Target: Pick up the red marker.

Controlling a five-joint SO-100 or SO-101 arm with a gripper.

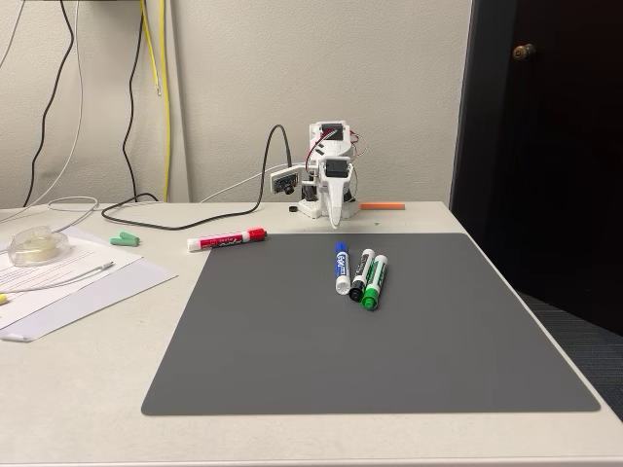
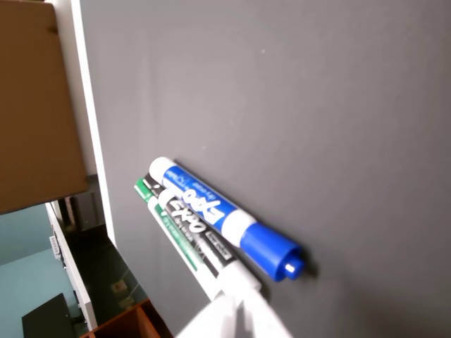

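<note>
At the back edge of the grey mat (image 1: 389, 331), your arm (image 1: 329, 180) sits folded with the tool (image 1: 334, 220) pointing down; its tip is a white blur at the bottom of the wrist view (image 2: 236, 317), and I cannot tell whether the jaws are apart or together. The red marker (image 1: 227, 239) lies flat across the mat's back-left corner in the fixed view, red cap toward the arm, white end away — well apart from the tool.

The main risk is the wrong target. Three other markers lie side by side on the mat, right in front of the tool: the blue marker (image 1: 342, 267), the black marker (image 1: 361, 274) and the green marker (image 1: 374, 282). The wrist view looks straight at that cluster, so a plain descent would likely land there. You need to swing toward the mat's back-left corner first.

A second hazard — the red marker is round and lies loose, partly on the smooth bench, so an off-centre close could roll it away or knock it toward the papers (image 1: 68, 282) further from the mat.
</note>
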